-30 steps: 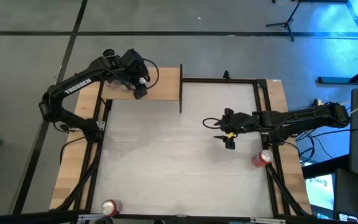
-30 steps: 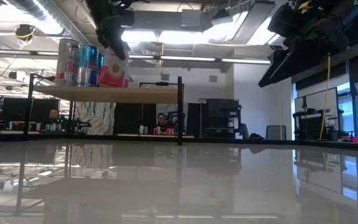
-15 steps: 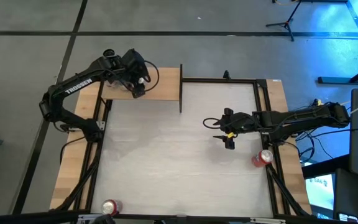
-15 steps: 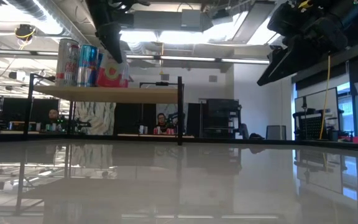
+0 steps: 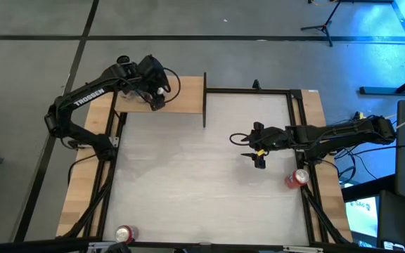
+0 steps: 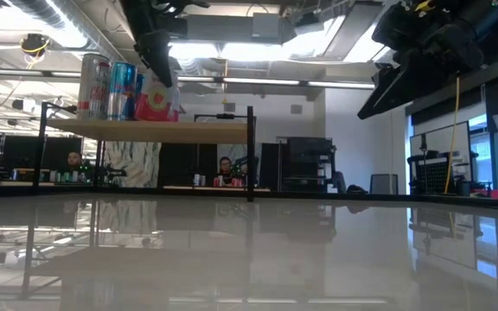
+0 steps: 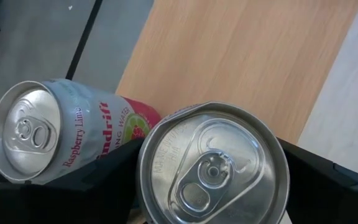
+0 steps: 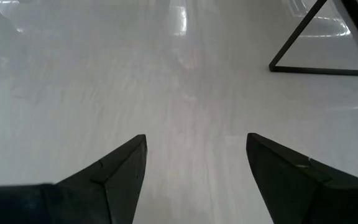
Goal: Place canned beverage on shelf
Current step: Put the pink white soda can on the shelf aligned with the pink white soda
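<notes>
The shelf (image 5: pixel 181 95), a tan board with a black edge, stands raised at the table's far left. Several cans stand on it in the low view. The nearest is a pink can (image 6: pixel 156 104), upright on its base. My left gripper (image 7: pixel 211 155) slants down over this can, one finger on either side, and the can's silver top (image 7: pixel 213 165) fills the gap. A grey and pink can (image 7: pixel 55 134) stands just beside it. My right gripper (image 5: pixel 239 146) hangs open over the tabletop's right middle, with nothing between its fingers (image 8: pixel 120 165). My left gripper has its fingers (image 7: pixel 114 165) on either side of the can's body, coming from above at a slant. The can's own top hides its sides there. I cannot tell whether the fingers touch it. The can stands on the shelf board (image 6: pixel 188 131).
A red can (image 5: pixel 297 178) stands at the table's right edge, close to my right arm. Another red can (image 5: pixel 124 233) sits near the front left corner. The shelf's black post (image 5: pixel 204 105) stands at its right end. The white tabletop (image 5: pixel 188 176) spreads between the arms.
The pink can was tilted under my left gripper a second ago. It now stands upright on the shelf. My left gripper has turned a little about the can without shifting place.
</notes>
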Available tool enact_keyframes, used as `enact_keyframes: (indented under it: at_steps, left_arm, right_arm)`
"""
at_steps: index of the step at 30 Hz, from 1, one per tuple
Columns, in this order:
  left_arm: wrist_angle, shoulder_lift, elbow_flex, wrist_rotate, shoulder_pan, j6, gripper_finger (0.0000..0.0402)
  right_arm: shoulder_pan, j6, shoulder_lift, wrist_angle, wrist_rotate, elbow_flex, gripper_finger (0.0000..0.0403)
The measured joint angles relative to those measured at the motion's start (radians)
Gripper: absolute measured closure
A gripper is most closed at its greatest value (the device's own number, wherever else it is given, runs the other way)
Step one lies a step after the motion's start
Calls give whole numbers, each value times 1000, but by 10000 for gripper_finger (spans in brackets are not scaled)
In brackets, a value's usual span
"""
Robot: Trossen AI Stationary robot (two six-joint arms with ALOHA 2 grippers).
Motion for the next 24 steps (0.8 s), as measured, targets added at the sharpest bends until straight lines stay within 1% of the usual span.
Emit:
enact_keyframes:
  at_steps: [3,8,16,24]
  left_arm:
    - [2,0,0,1,0,-20,89]
    - [10,0,0,40,0,-53,89]
    - [10,0,0,36,22,-71,86]
    - [1,0,0,-19,28,-56,44]
  right_arm:
    - [0,0,0,0,0,0,132]
    - [0,0,0,0,0,0,132]
    - [0,0,0,20,-1,-10,132]
    - [0,0,1,27,-1,-20,132]
